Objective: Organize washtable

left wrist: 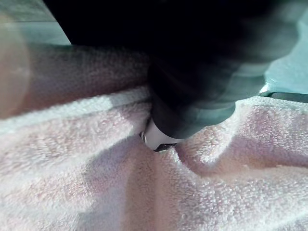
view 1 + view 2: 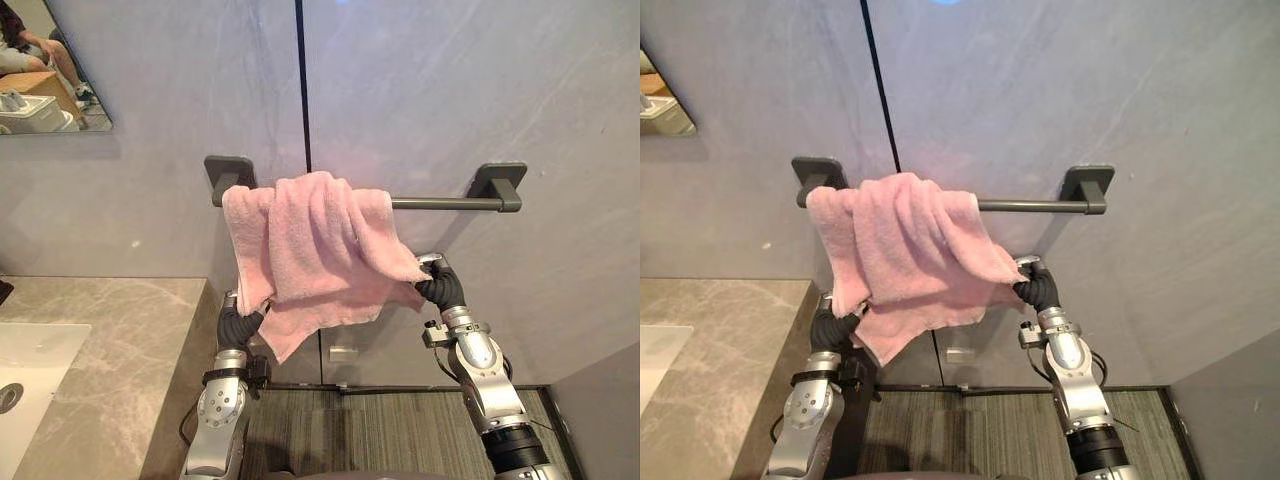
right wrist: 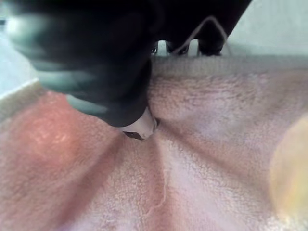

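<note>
Pink towel (image 2: 310, 250) hangs bunched over the left half of a dark wall rail (image 2: 445, 203). Left hand (image 2: 240, 322) and right hand (image 2: 440, 286) are buried beneath it, so I cannot tell their grip. Spreading it rightward with edges level seems best.

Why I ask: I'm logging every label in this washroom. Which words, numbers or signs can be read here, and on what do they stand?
No text can be read.
The pink towel, the towel bar, the grey wall and the marble counter show no print or tag.
The small wall plate below the towel is too small to tell whether it bears a mark.
</note>
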Tool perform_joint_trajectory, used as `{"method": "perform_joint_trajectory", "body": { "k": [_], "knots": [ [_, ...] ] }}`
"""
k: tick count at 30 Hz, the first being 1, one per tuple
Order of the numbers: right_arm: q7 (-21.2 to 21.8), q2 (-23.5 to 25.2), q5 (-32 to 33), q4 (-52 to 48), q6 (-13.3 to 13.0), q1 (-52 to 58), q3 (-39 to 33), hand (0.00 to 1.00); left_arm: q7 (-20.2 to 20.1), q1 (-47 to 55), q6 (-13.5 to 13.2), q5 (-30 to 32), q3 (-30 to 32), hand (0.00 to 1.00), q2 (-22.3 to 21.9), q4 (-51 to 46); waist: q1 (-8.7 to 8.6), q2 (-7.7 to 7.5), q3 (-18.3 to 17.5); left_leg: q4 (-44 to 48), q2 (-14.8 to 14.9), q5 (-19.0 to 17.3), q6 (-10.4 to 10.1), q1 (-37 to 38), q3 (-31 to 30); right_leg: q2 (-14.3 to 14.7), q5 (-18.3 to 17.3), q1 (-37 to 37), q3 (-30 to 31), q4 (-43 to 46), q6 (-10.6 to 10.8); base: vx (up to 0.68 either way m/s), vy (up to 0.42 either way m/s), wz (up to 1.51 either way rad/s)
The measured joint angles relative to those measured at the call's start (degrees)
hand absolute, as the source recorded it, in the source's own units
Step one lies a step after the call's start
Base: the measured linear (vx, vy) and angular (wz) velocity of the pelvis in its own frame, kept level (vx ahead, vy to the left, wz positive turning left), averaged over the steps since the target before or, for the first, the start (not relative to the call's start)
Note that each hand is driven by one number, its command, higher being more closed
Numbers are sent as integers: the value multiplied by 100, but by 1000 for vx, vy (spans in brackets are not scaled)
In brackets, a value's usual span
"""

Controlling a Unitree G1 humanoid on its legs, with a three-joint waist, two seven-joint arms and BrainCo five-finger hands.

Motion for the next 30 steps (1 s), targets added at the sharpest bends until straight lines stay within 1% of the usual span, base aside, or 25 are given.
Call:
{"method": "perform_joint_trajectory", "body": {
  "k": [4,10,14,21,26,30],
  "knots": [
    [-5,113,6,1,1,101,-157,100,-105,-33,0,0,-18,100,-8,0,0,2,2,-2,-8,-22,3,-3,19,-5,12,9,15,-46,20,0,0,0],
    [-6,195,112,2,1,137,-270,100,-119,-115,1,-1,-20,100,-40,1,-12,10,6,-3,-12,-39,5,-5,32,-8,11,6,25,-64,22,0,0,0],
    [-16,248,123,34,1,143,-387,100,-125,-121,2,-1,-37,100,-186,1,-23,46,31,-5,-13,-45,6,-8,43,-8,9,-3,37,-67,25,0,0,0],
    [-100,355,158,235,3,148,-482,100,-247,-122,12,0,-53,100,-185,7,-143,50,34,-6,-15,-65,3,-13,55,-10,1,-11,53,-74,36,0,0,0],
    [-102,436,159,237,2,164,-602,100,-286,-212,28,0,-59,100,-204,38,-156,52,35,-2,-10,-89,2,-11,113,-5,0,-15,111,-74,38,10,1,-6],
    [-103,440,204,324,2,191,-623,100,-333,-221,30,0,-73,100,-222,109,-205,52,35,5,-15,-116,7,-7,129,-12,-15,-12,134,-72,60,4,1,-1]
  ]
}}
